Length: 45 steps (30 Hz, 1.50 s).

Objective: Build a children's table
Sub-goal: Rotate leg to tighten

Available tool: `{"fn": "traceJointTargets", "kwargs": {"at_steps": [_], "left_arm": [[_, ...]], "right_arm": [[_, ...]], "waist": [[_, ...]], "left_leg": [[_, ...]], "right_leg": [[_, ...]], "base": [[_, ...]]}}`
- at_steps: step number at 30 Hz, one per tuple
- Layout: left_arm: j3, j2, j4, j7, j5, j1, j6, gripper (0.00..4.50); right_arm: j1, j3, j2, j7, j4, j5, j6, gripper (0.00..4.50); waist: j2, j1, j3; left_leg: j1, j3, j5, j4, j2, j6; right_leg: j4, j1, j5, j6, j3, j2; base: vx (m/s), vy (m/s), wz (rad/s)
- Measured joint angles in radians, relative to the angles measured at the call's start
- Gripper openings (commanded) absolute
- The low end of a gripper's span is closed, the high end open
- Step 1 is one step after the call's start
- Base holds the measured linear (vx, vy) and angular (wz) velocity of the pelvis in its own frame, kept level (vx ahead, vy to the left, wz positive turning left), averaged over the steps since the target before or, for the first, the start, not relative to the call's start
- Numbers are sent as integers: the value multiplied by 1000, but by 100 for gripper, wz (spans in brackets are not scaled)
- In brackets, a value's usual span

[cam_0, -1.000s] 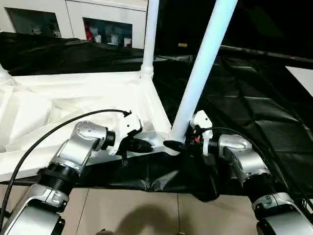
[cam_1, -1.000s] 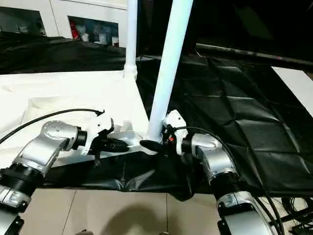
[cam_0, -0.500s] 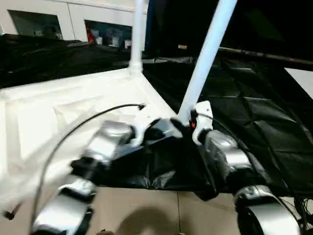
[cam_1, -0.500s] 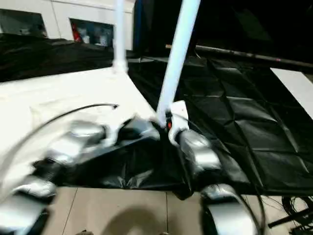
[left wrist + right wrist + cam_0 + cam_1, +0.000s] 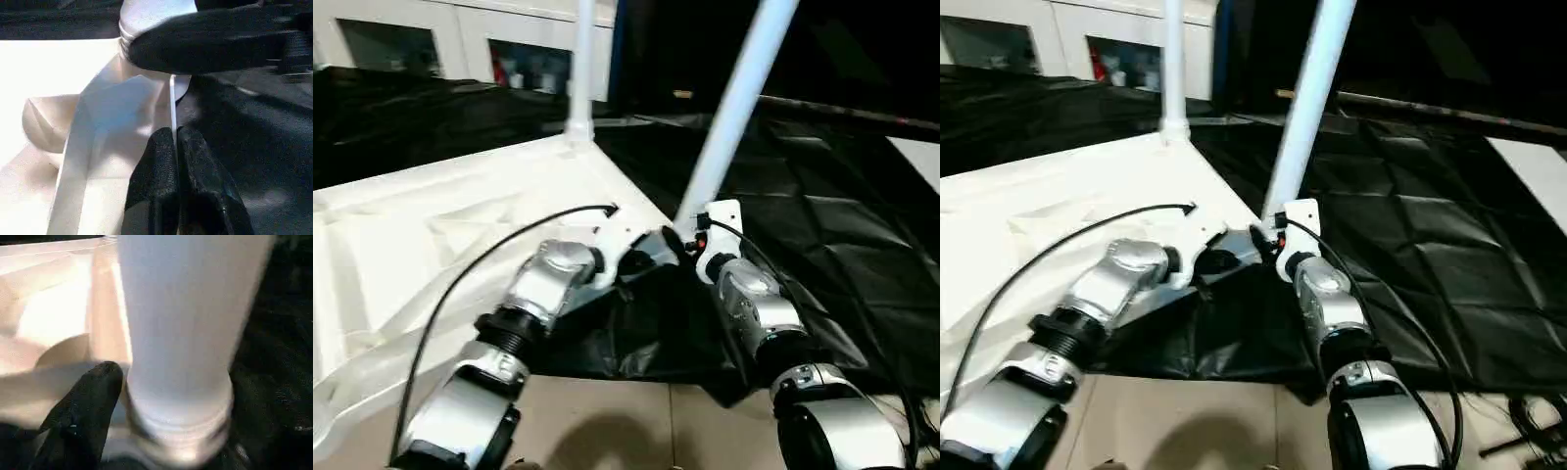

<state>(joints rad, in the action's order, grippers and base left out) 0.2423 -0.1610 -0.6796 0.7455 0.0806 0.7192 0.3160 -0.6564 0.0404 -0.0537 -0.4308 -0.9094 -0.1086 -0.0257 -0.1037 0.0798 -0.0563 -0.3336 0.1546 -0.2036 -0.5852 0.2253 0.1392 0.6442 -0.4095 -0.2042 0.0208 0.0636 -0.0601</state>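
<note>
The left gripper (image 5: 177,147) pinches the tabletop (image 5: 431,235) rim, while at 3 o'clock the right gripper (image 5: 161,396) clasps the leg (image 5: 729,108).

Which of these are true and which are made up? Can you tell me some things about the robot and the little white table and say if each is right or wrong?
1. The tabletop lies upside down on black cloth. True.
2. The near leg lies flat on the cloth. False: it stands in the near corner socket, leaning.
3. The left pincer pinches the tabletop's thin rim. True.
4. The right pincer is at the near leg's base. True.
5. The far leg is red. False: it is white.
</note>
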Motion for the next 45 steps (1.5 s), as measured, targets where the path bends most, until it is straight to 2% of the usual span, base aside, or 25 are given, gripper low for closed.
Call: {"fn": "traceJointTargets", "kwargs": {"at_steps": [7, 10, 14, 16, 26, 33, 38, 40, 41, 42, 45], "left_arm": [[7, -131, 79, 195, -29, -45, -27, 0], [21, -208, 164, 327, -65, -90, -19, 0], [48, -261, 245, 446, -92, -125, -9, 0], [48, -271, 250, 464, -101, -128, -6, 0], [47, -292, 297, 485, -108, -157, 24, 0], [48, -291, 311, 485, -114, -161, 37, 0], [36, -255, 287, 410, -94, -153, 36, 0], [26, -196, 227, 313, -71, -126, 36, 0], [16, -132, 177, 210, -39, -94, 43, 0], [14, -95, 146, 148, -29, -74, 54, 0], [17, -22, 108, 44, -13, -51, 72, 0]], "right_arm": [[52, -85, -110, -310, 106, -6, 24, 376], [78, -122, -152, -432, 156, -7, 38, 376], [97, -161, -170, -537, 224, -20, 68, 376], [104, -170, -187, -568, 236, -21, 83, 376], [114, -195, -205, -627, 268, -21, 111, 283], [119, -195, -203, -628, 280, -23, 124, 277], [121, -169, -167, -521, 254, -14, 119, 276], [104, -134, -125, -381, 202, -10, 116, 275], [71, -89, -77, -226, 148, -2, 131, 275], [48, -67, -50, -126, 120, 2, 142, 275], [19, -24, -3, 41, 77, -3, 149, 275]], "waist": [[0, -6, 0], [-2, -2, 0], [-3, 15, 0], [-3, 15, 0], [-7, 10, 0], [-10, 9, 0], [-10, 9, 1], [-10, 10, 1], [-11, 9, 1], [-11, 8, 1], [-11, 8, 1]], "left_leg": [[-1, 0, 0, 4, 1, 0], [-3, 0, 0, 3, 1, -1], [-7, 0, 2, 2, 1, -11], [-9, 0, 1, 0, 1, -13], [-8, 1, 2, 0, 2, -12], [-8, 1, 2, 0, 2, -12], [-3, 1, 2, -1, 1, -11], [3, 1, 1, -1, 1, -6], [3, 1, 2, -1, 1, -4], [3, 1, 2, -1, 1, -3], [2, 1, 2, -1, 0, -3]], "right_leg": [[0, -3, 1, 6, 0, 1], [0, -3, -3, 7, 0, 1], [0, -7, -7, 11, 1, 1], [-1, -7, -7, 11, 1, 0], [1, -5, -7, 11, 2, 0], [1, -5, -7, 11, 2, 0], [1, -1, -6, 10, 1, 0], [1, 5, -6, 9, 0, 0], [1, 6, -6, 7, 0, 0], [0, 6, -7, 4, -1, -1], [1, 6, -5, 1, -1, -1]], "base": [[0, 0, 0], [0, 0, 0], [0, 0, 0], [0, 0, 0], [0, 0, 0], [0, 0, 0], [0, 0, 0], [0, 0, 0], [-51, -3, 6], [-51, -3, 6], [0, 0, 0]]}}
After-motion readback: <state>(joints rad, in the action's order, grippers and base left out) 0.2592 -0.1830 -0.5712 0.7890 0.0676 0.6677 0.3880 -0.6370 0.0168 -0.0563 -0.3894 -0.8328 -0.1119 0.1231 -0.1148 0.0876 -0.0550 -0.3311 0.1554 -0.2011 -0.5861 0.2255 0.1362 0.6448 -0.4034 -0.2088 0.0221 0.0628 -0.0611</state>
